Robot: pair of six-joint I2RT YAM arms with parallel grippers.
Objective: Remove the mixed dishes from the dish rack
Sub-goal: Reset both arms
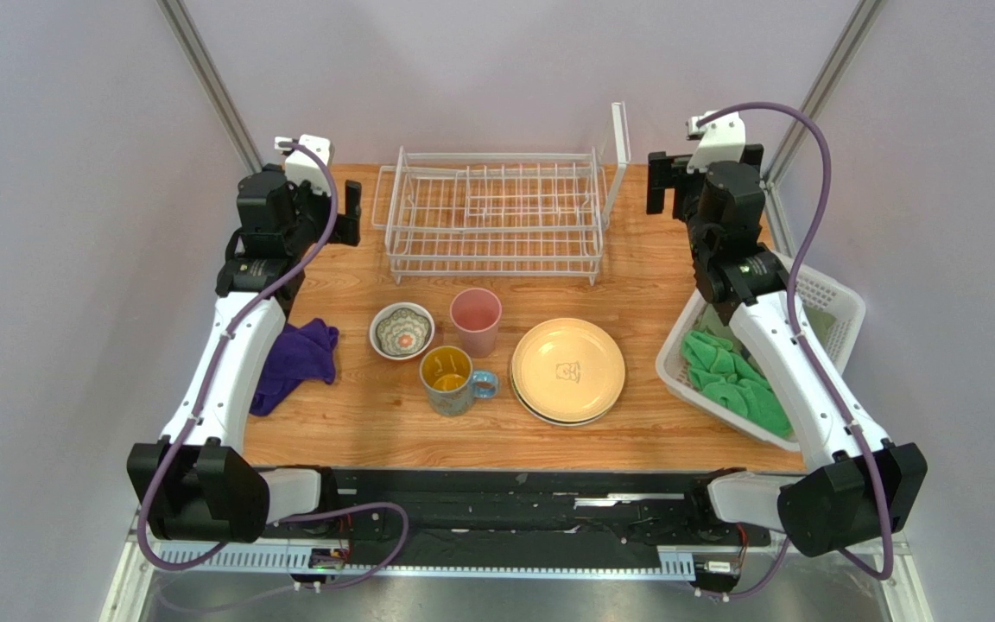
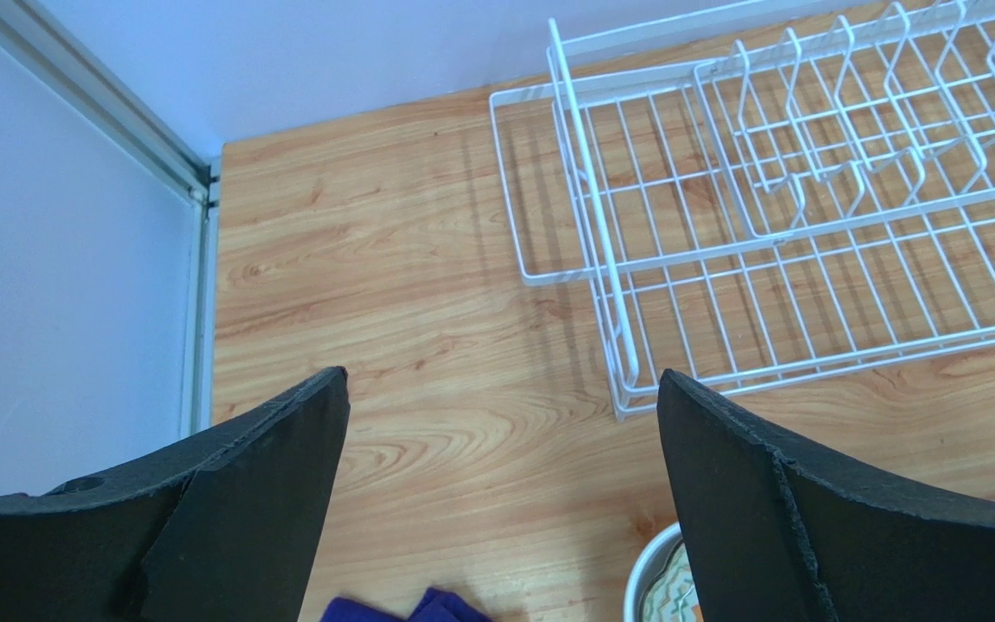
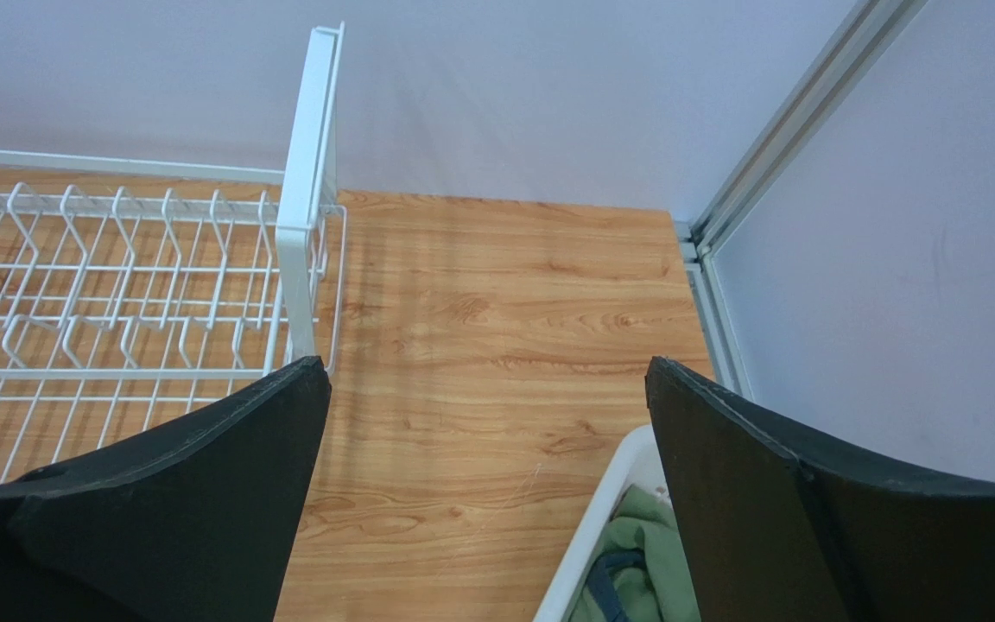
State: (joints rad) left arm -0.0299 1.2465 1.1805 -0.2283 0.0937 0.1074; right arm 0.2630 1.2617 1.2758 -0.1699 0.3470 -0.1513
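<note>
A table [image 1: 646, 279] of pale wood with wavy grain stands inside matt grey-lilac walls, with aluminium posts at the two far corners. One rack [image 1: 496, 214] of thin white wire sits at the far middle; it is rectangular and low-sided, with a tall flat panel [image 3: 308, 169] upright at its right end.

The dishes stand on the wood in front of the rack, outside it:
- one small round bowl [image 1: 402, 331], white with a pattern inside
- one pink tumbler [image 1: 476, 320], just right of the bowl
- one glossy blue mug [image 1: 448, 380], yellow inside, nearer the arms
- one cream plate [image 1: 568, 369], with a darker rim [image 1: 527, 406] showing under it, seemingly a second plate

One crumpled purple cloth [image 1: 295, 363] lies to the left. One white lattice basket [image 1: 825, 301] at the right edge holds several green cloths [image 1: 730, 376].

The left gripper [image 2: 503, 389] hangs over bare wood by the rack's left end, its jaws spread wide and holding nothing. The right gripper [image 3: 487, 369] hangs by the panel, likewise released and holding nothing
</note>
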